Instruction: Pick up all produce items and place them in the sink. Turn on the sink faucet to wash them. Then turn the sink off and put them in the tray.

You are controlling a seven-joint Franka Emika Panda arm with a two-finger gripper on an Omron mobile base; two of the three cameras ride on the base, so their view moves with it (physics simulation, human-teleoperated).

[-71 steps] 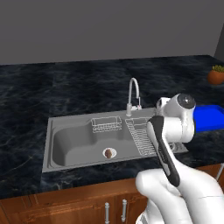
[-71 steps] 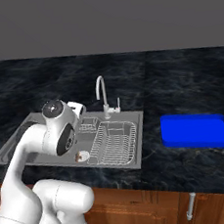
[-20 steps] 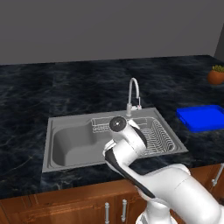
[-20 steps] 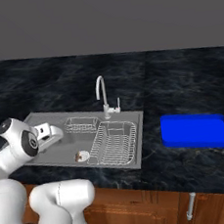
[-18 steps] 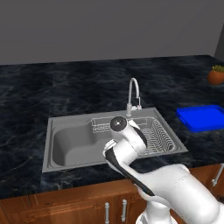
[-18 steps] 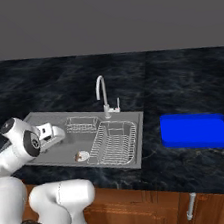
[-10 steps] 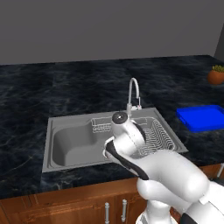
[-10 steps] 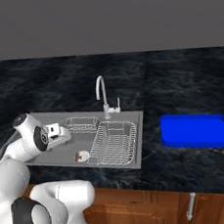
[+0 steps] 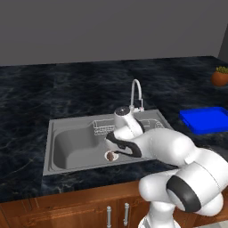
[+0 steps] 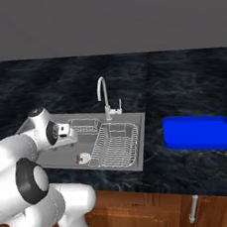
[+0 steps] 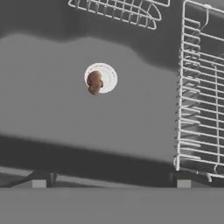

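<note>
A small dull-brown produce lump [image 11: 94, 82] lies on the round drain [image 11: 105, 78] on the floor of the grey steel sink [image 9: 71, 149]. It also shows near the front wall as the produce [image 9: 110, 156] and the produce [image 10: 82, 159]. My gripper [image 11: 111, 180] hangs open above the basin, pointing down, with the lump ahead of it and well clear of both fingertips [image 11: 39, 180]. Behind the basin stands the silver faucet [image 9: 135, 91]; no water is visible. To the right on the counter lies the blue tray [image 10: 200, 132], with nothing on it.
A wire rack [image 11: 201, 87] fills the sink's right side and a small wire basket [image 11: 118, 11] hangs at its back wall. My arm reaches in over the sink's front edge. An orange pot [image 9: 220, 77] sits at the counter's far right.
The arm has swung to over the basin, and the hand has come down toward the drain. The lump has not moved.
</note>
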